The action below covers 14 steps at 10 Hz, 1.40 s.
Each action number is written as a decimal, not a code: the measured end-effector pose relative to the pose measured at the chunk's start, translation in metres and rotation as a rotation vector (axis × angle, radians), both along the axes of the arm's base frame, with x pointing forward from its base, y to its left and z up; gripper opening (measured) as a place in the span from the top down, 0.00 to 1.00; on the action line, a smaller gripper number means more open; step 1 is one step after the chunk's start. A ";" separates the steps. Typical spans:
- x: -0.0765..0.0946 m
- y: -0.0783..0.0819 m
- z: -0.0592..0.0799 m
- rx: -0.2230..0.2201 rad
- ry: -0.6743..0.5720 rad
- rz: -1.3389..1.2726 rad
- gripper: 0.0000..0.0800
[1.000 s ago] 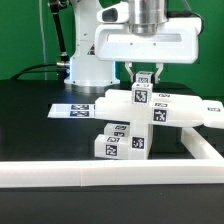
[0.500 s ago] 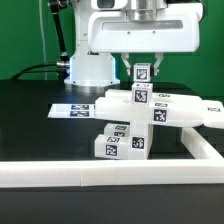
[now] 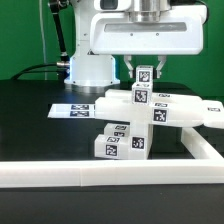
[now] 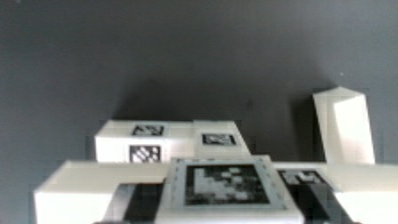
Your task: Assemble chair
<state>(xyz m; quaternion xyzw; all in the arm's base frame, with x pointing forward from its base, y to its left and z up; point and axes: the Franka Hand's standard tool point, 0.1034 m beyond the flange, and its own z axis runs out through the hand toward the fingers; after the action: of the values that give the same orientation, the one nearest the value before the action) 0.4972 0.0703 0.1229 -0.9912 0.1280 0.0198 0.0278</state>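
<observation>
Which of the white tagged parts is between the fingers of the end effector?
The small tagged block, lifted above the others and held by the end effector. The remaining parts are joined into the chair structure on the black table below it.

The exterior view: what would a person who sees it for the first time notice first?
First comes the big white gripper, hanging at the middle top with a small tagged white block between its fingers. Just below it stands the partly built chair, a stack of white tagged blocks at the centre of the black table. A white border rail crosses the foreground.
</observation>
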 end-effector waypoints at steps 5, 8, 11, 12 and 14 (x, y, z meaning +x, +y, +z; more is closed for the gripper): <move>0.015 -0.001 0.001 -0.014 -0.018 0.060 0.66; 0.014 -0.002 -0.003 -0.019 -0.014 0.060 0.66; 0.013 -0.002 -0.007 -0.023 -0.010 0.062 0.66; 0.012 -0.002 -0.007 -0.023 -0.009 0.063 0.66; 0.011 0.001 -0.009 -0.025 -0.015 0.066 0.66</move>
<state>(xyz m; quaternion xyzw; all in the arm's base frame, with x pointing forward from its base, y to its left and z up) 0.5084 0.0709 0.1141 -0.9953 0.0953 0.0116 0.0155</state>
